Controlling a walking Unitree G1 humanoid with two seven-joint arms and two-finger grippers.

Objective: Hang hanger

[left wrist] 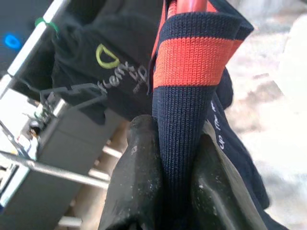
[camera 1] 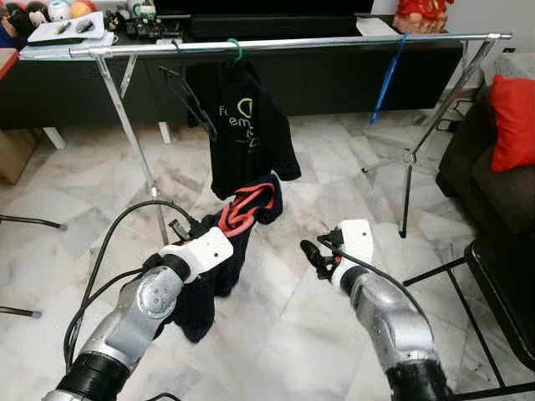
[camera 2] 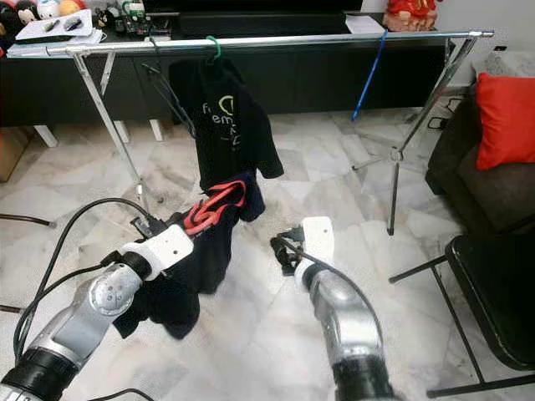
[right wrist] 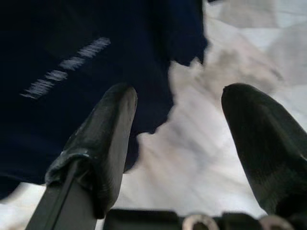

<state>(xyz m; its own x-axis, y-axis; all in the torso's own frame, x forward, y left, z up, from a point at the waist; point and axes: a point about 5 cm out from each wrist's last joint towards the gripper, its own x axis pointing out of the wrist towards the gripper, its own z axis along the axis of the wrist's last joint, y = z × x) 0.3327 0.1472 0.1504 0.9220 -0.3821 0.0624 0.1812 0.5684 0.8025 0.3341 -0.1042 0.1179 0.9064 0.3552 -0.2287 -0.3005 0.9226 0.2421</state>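
My left gripper (camera 1: 191, 230) is shut on the ribbed collar of a navy garment (camera 1: 219, 267) with a red-striped neck, which hangs on a red hanger (camera 1: 243, 209). In the left wrist view both fingers (left wrist: 139, 163) pinch that navy and orange collar (left wrist: 189, 62). The garment is held low in front of the silver clothes rail (camera 1: 334, 42). A black printed shirt (camera 1: 247, 129) hangs from the rail on a green hanger (camera 1: 237, 52). My right gripper (camera 1: 314, 251) is open just right of the navy garment, holding nothing; its fingers (right wrist: 108, 129) stand wide apart.
An empty black hanger (camera 1: 191, 98) and a blue hanger (camera 1: 389, 77) also hang on the rail. The rack's legs (camera 1: 134, 138) stand on the marble floor. A dark sofa with a red cushion (camera 1: 512, 121) and a black chair frame (camera 1: 493, 267) are at the right.
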